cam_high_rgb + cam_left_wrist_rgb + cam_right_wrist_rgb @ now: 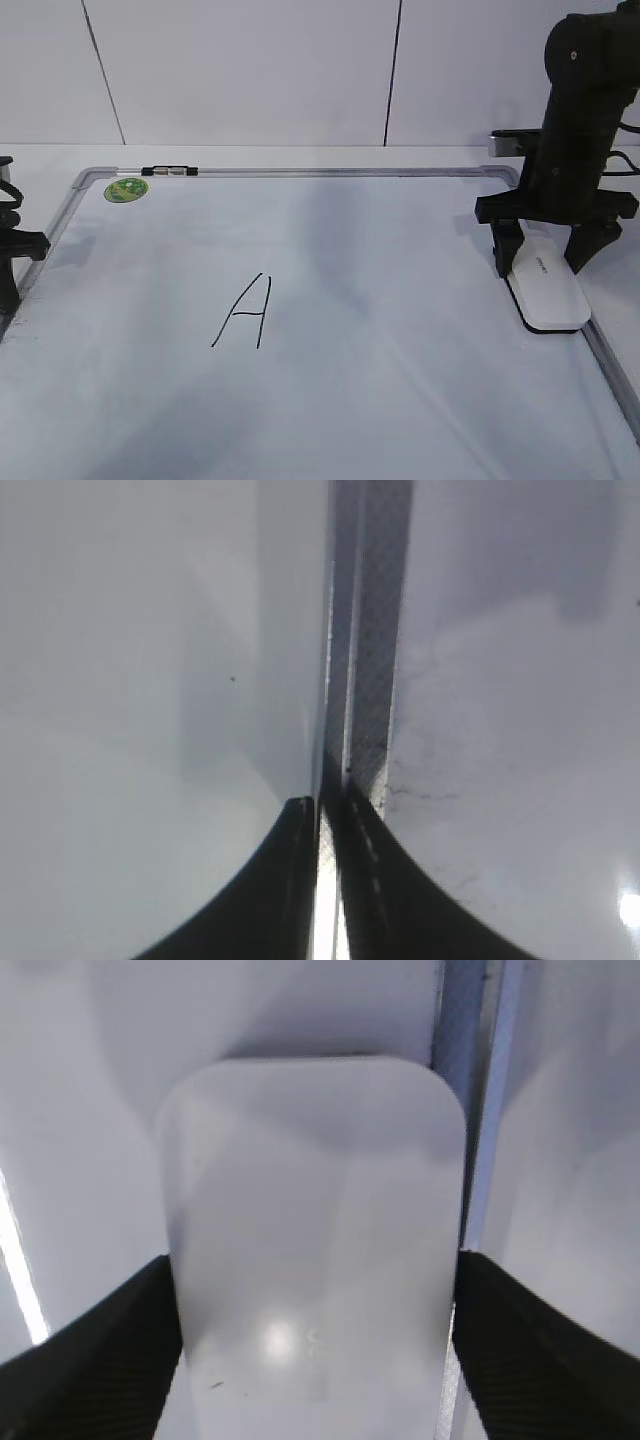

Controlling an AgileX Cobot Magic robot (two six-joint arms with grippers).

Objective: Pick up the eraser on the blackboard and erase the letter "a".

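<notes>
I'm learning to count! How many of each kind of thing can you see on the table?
Whiteboards: 1
Erasers: 1
Green stickers: 1
Written letters: 1
Robot grippers: 2, left and right
Total: 6

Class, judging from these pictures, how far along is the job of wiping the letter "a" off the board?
Done: nothing yet; the blackboard still shows the letter "A". In hand: the right gripper stands open astride the eraser, which lies flat by the right frame. Left: picking up the eraser and wiping off the letter.
</notes>
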